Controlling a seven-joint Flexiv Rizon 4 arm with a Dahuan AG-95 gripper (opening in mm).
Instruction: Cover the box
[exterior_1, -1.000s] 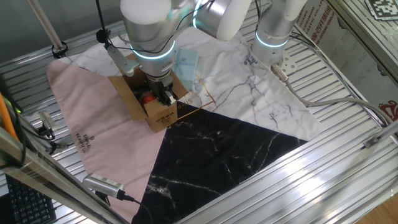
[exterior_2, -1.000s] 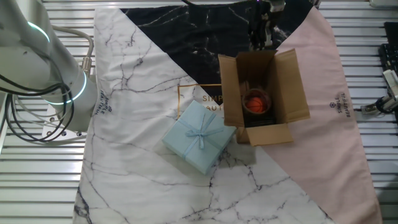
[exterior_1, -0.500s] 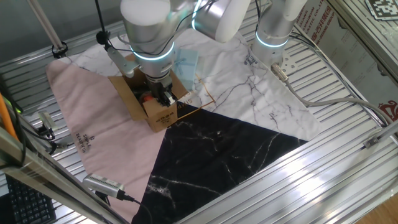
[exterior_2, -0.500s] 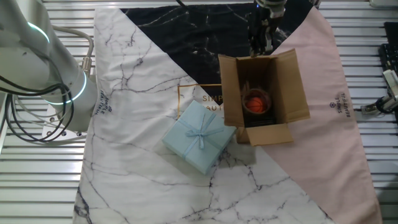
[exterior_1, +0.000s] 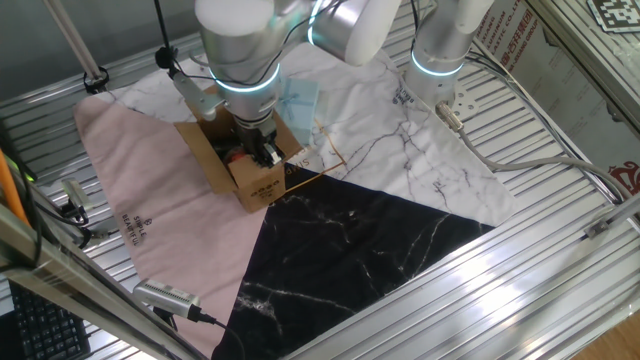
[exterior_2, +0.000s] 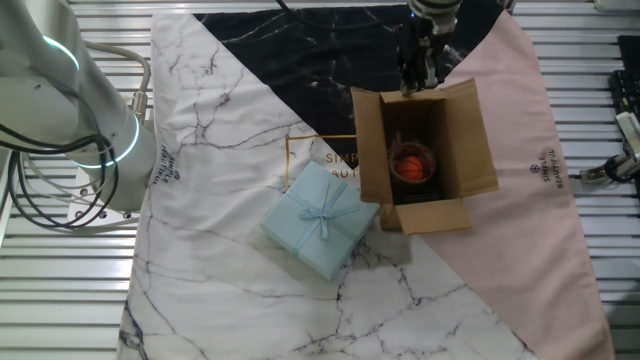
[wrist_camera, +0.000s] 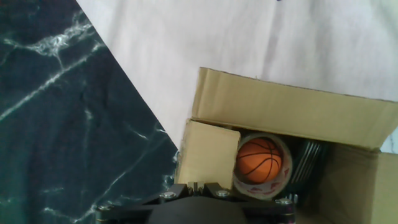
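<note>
The box (exterior_2: 470, 140) is a brown cardboard carton with its flaps open, standing where the pink, white and black cloths meet. It also shows in one fixed view (exterior_1: 255, 185) and the hand view (wrist_camera: 280, 112). Inside lies an orange ball (wrist_camera: 259, 160) in a tape roll. My gripper (exterior_2: 418, 72) is at the box's short flap on the black cloth side. That flap (wrist_camera: 208, 152) stands right in front of my gripper (wrist_camera: 194, 186). The jaws look closed together, with the flap face-on beyond them and not between them. In one fixed view my gripper (exterior_1: 262, 152) is low over the box opening.
A pale blue gift box with a bow (exterior_2: 320, 220) lies on the white marble cloth, touching the carton's left side. The arm base (exterior_2: 90, 140) stands at the left with cables. A keyboard edge (exterior_2: 628, 90) and metal slats surround the cloths.
My gripper has moved a little closer to the box's short flap on the black cloth side. The box and the pale blue gift box have not moved.
</note>
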